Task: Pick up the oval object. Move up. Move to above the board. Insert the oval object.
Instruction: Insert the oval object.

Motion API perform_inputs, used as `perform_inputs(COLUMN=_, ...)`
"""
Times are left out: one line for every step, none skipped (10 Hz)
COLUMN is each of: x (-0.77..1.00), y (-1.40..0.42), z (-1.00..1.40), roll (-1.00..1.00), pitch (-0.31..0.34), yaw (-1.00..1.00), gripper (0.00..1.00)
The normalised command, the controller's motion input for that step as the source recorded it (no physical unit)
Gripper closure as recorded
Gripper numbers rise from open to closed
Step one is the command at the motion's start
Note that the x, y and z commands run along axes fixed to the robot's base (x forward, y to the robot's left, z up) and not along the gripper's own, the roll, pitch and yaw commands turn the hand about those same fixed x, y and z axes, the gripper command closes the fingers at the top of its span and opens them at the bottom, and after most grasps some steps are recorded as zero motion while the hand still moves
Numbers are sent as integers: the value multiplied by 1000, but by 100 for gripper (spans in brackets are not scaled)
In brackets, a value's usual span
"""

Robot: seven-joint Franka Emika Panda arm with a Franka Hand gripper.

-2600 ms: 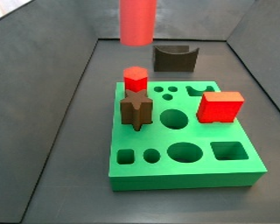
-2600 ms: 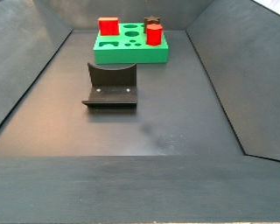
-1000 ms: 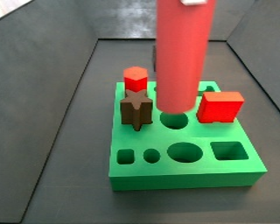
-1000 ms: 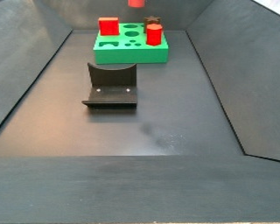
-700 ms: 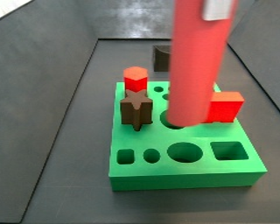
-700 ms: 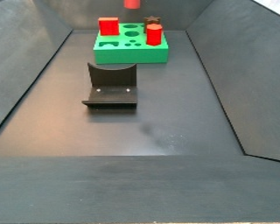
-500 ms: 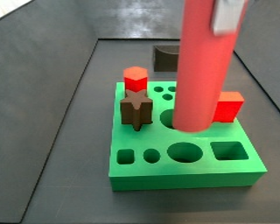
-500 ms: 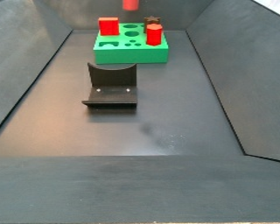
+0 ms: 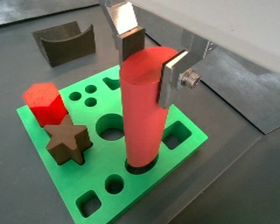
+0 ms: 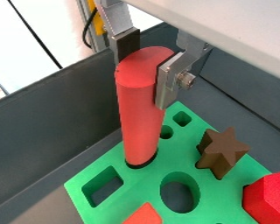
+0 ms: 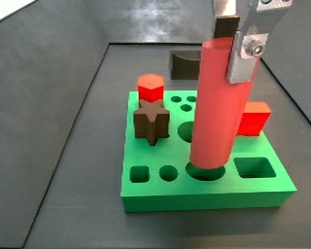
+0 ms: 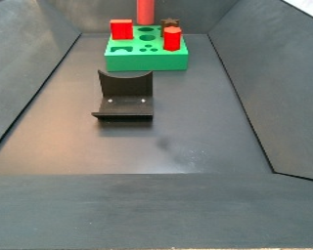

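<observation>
The oval object (image 11: pixel 217 107), a tall red rod, stands upright over the green board (image 11: pixel 268 190). Its lower end is just above the large oval hole near the board's front edge. My gripper (image 11: pixel 236 44) is shut on the rod's upper end, with one silver finger (image 9: pixel 174 79) on each side. Both wrist views show the rod (image 9: pixel 143 109) (image 10: pixel 140 109) between the pads, its foot just above the board (image 9: pixel 189 140) (image 10: pixel 113 175). In a side view the rod (image 12: pixel 144 10) shows above the far board (image 12: pixel 146 61); the gripper is out of that frame.
On the board stand a short red hexagonal peg (image 11: pixel 149 88), a brown star peg (image 11: pixel 152 124) and a red cube (image 11: pixel 256 119). A dark brown notched block (image 9: pixel 63 42) sits behind the board. The fixture (image 12: pixel 124 95) stands mid-floor. Grey walls enclose the floor.
The gripper has carried the rod toward the board's front edge and lowered it; its lower end has come to just above the oval hole.
</observation>
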Motion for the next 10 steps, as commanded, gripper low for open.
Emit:
perform_inputs(x=-20, y=-9, z=-203, roll=0, pitch=-39, yaw=-57, gripper=100)
perform_inputs(x=-14, y=-60, z=-360, roll=0, pitch=-60, yaw=-51, gripper=100)
perform_inputs(x=0, y=-97, z=-360, roll=-10, pitch=-73, yaw=-29, gripper=100)
perform_inputs(x=83, y=-123, z=-157, roll=-54, pitch=-53, yaw=-29, gripper=100)
perform_inputs(x=169, y=-106, z=-169, roll=-63, pitch=-59, yaw=-17, gripper=100)
perform_inputs(x=31, y=0, z=-191, roll=-26, pitch=-44, yaw=-26, gripper=100)
perform_inputs(x=0, y=69, z=-240, roll=0, pitch=-3, yaw=-66, gripper=100)
perform_inputs(x=-91, y=129, z=-183, roll=20, pitch=0, yaw=-134, gripper=100)
perform_inputs(x=-89, y=129, z=-106, roll=0, pitch=0, yaw=-123, gripper=100)
perform_inputs(x=-3, y=123, z=-80, roll=0, pitch=0, yaw=-80, gripper=100)
